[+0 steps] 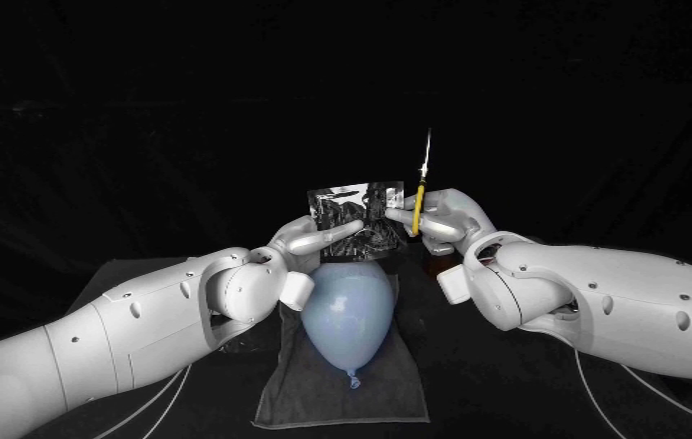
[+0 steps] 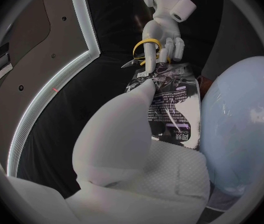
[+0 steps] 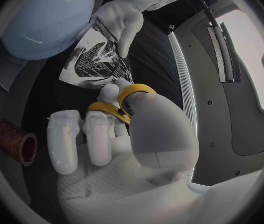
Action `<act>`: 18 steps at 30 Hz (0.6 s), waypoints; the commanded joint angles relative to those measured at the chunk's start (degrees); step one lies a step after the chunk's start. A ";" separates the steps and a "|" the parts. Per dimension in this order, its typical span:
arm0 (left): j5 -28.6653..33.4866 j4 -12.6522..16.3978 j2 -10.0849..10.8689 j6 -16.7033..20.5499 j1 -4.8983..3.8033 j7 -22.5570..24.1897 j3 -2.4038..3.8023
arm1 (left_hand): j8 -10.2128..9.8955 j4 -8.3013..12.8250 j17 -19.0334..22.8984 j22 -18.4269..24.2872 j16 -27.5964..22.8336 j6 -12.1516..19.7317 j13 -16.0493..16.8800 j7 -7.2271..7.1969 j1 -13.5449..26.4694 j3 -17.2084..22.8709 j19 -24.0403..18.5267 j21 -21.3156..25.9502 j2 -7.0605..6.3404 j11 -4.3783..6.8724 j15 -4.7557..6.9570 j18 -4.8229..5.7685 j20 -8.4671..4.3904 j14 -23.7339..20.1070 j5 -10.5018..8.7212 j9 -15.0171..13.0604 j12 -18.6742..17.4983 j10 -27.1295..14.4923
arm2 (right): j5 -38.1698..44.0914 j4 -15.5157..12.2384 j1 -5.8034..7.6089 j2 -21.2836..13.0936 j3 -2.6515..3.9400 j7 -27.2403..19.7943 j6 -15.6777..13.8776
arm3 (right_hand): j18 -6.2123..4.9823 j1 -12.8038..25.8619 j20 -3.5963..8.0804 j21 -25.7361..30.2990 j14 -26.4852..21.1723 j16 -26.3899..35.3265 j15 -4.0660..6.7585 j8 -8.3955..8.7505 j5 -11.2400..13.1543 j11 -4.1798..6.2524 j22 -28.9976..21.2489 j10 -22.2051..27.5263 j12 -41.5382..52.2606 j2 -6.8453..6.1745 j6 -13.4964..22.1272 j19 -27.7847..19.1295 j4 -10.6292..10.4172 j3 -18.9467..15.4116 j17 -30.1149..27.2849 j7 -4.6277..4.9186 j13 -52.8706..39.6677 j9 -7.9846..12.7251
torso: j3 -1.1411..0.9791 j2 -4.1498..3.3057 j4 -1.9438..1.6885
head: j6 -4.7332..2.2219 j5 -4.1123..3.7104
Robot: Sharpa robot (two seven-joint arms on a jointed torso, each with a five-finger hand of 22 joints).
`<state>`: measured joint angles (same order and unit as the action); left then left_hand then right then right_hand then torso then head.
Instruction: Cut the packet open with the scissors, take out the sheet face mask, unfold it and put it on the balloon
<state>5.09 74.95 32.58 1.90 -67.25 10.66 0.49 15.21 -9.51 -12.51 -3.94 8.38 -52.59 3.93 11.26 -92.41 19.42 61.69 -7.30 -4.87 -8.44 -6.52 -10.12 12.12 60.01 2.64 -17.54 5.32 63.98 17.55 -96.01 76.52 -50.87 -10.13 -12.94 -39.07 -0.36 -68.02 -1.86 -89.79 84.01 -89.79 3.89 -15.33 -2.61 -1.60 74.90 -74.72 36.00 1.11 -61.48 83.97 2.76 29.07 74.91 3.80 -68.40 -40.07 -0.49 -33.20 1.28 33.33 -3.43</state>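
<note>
left hand (image 1: 307,241) clamped on packet (image 1: 355,221) | right hand (image 1: 453,221) grips scissors (image 1: 421,191), blades up, just beside packet edge | balloon (image 1: 346,311) below both hands

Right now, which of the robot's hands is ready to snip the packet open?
The right hand: it holds the yellow-handled scissors, blades pointing up beside the packet. The left hand is busy holding the packet up above the balloon.

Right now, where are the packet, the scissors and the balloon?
packet (image 1: 353,207): head view, its printed front.
scissors (image 1: 420,197): head view, the yellow handle.
balloon (image 1: 348,309): head view, middle of its pale blue body.
</note>
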 commanded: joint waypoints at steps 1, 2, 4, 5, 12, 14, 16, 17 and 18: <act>-0.55 0.07 -0.27 2.46 -0.17 -0.51 0.07 | 0.68 0.76 -0.41 -0.18 0.66 -1.93 -0.16 -0.45 -1.18 3.08 1.85 -0.76 0.26 0.68 0.64 -0.56 -0.83 1.63 0.20 -0.09 0.22 2.22 | 0.92 -0.56 0.03 0.04 0.05 -0.59 1.63 | 0.36 -0.10 0.37 -0.21 5.99 -0.21 0.29 -0.22 -0.17 2.43 15.10 -15.28 54.00 0.56 0.14 6.03 4.13 4.89 15.09 -0.27 -21.60 -3.45 | -0.05 0.01 0.00 | -0.06 -0.01; -0.70 0.03 -0.26 2.81 -0.18 -0.59 0.07 | 1.06 1.36 -0.62 -0.19 0.96 -2.79 -0.12 -0.62 -1.70 4.44 2.36 -0.96 0.65 0.99 1.08 -0.55 -1.21 2.41 0.23 -0.19 0.33 3.19 | 0.86 -0.61 0.03 0.00 0.05 -0.65 1.62 | 0.36 -0.10 0.37 -0.21 5.99 -0.21 0.29 -0.22 -0.17 2.43 15.10 -15.28 54.00 0.56 0.14 6.03 4.13 4.89 15.09 -0.27 -21.60 -3.45 | -0.04 0.01 0.01 | -0.03 -0.05; -0.92 -0.01 -0.24 3.44 -0.19 -0.62 0.07 | 1.72 2.05 -1.06 -0.27 1.59 -4.10 -0.04 -1.09 -1.64 6.23 3.47 -1.44 1.01 1.56 1.70 -0.56 -1.80 3.90 0.24 -0.45 0.65 4.95 | 0.74 -0.66 0.03 -0.06 0.05 -0.76 1.60 | 0.36 -0.08 0.37 -0.21 5.99 -0.21 0.29 -0.24 -0.17 2.43 15.10 -15.28 54.00 0.56 0.17 6.03 4.16 4.93 15.09 -0.27 -21.60 -3.49 | -0.05 0.00 0.02 | -0.04 -0.06; -1.02 -0.01 -0.23 3.77 -0.19 -0.57 0.07 | 1.79 2.13 -1.13 -0.26 1.66 -4.24 -0.07 -1.17 -1.50 6.66 3.63 -1.49 1.07 1.64 1.78 -0.56 -1.89 4.10 0.22 -0.49 0.63 5.18 | 0.67 -0.68 0.03 -0.09 0.05 -0.81 1.60 | 0.36 -0.08 0.37 -0.21 5.99 -0.21 0.29 -0.24 -0.17 2.43 15.10 -15.28 54.00 0.56 0.17 6.03 4.16 4.93 15.09 -0.27 -21.60 -3.49 | -0.03 -0.02 0.05 | -0.08 -0.03; -1.12 -0.02 -0.08 6.31 -0.21 0.54 0.07 | 2.59 3.02 -2.05 -0.01 1.97 -5.02 -0.20 -1.71 1.52 10.35 4.78 -1.61 0.53 2.20 2.28 -0.46 -2.36 5.48 0.18 -1.25 -0.04 7.21 | -0.99 -0.19 0.03 -0.48 0.05 -1.50 3.60 | 0.36 0.25 0.33 -0.21 5.99 -0.21 0.21 -0.22 -0.17 2.33 15.10 -15.28 54.00 0.72 0.51 6.03 4.14 5.21 15.09 -0.15 -21.60 -3.77 | -0.02 0.01 0.03 | 0.10 -0.18; -1.03 -0.01 -0.02 6.76 -0.21 0.77 0.07 | 2.75 3.39 -2.28 0.12 1.93 -5.00 -0.22 -1.79 2.31 11.15 4.44 -1.28 0.29 2.24 2.29 -0.44 -2.23 5.59 0.27 -1.49 -0.36 7.48 | -1.86 0.13 0.03 -0.61 0.05 -1.66 4.73 | 0.36 0.66 0.23 -0.21 5.95 -0.15 0.07 -0.11 -0.18 2.19 15.10 -15.28 54.00 0.87 0.89 6.03 4.04 5.47 15.01 0.00 -21.60 -3.98 | 0.00 0.01 0.03 | 0.16 -0.30; -0.92 -0.01 0.03 7.16 -0.21 1.00 0.07 | 2.94 3.80 -2.52 0.19 1.91 -5.03 -0.20 -1.81 3.03 11.87 4.01 -0.91 0.16 2.28 2.27 -0.42 -2.03 5.74 0.19 -1.74 -0.61 7.81 | -2.66 0.47 0.03 -0.79 0.05 -1.93 5.77 | 0.36 1.62 0.06 -0.21 5.41 0.80 -0.21 0.53 -0.15 1.84 15.10 -15.28 54.00 0.59 1.92 6.03 3.68 5.43 13.82 0.38 -21.60 -3.96 | 0.01 0.02 0.01 | 0.16 -0.40; -0.85 -0.01 0.04 7.30 -0.21 1.08 0.07 | 3.00 3.93 -2.60 0.21 1.91 -5.04 -0.20 -1.82 3.24 12.06 3.84 -0.79 0.11 2.29 2.27 -0.41 -1.95 5.79 0.19 -1.82 -0.68 7.91 | -3.02 0.60 0.03 -0.89 0.05 -2.07 6.17 | 0.33 1.93 -0.01 -0.06 5.21 1.12 -0.33 1.06 -0.14 1.68 14.98 -15.28 54.00 0.28 2.73 6.01 3.61 5.26 13.43 0.60 -21.60 -3.79 | 0.01 0.01 -0.01 | 0.17 -0.41; -0.78 -0.01 0.05 7.45 -0.21 1.16 0.07 | 3.05 4.03 -2.66 0.22 1.91 -5.05 -0.20 -1.82 3.45 12.20 3.72 -0.69 0.06 2.30 2.27 -0.41 -1.88 5.83 0.18 -1.89 -0.75 7.99 | -3.46 0.74 0.04 -1.02 0.04 -2.27 6.57 | -0.04 2.51 -0.36 1.55 4.60 2.06 -0.74 2.56 -0.20 1.19 13.64 -14.15 50.70 -0.32 4.73 5.72 3.34 4.56 12.33 1.38 -19.82 -3.19 | 0.00 0.01 -0.01 | 0.18 -0.43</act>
<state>4.19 75.12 32.51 7.00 -67.38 10.55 0.49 18.12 -5.45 -15.12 -3.81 10.14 -57.31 3.79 9.53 -89.38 31.33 65.72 -8.15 -4.86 -6.33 -4.20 -9.65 10.26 65.44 2.59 -17.70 4.93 71.50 16.12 -95.63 76.49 -51.57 -10.15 -13.50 -35.84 -0.36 -66.44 -1.95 -88.78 83.99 -88.27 3.51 -13.57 -2.69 -1.60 74.95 -74.72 36.00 1.04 -58.06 83.87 3.39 29.72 74.95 4.64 -68.38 -42.51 -0.49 -33.18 1.30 33.47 -3.78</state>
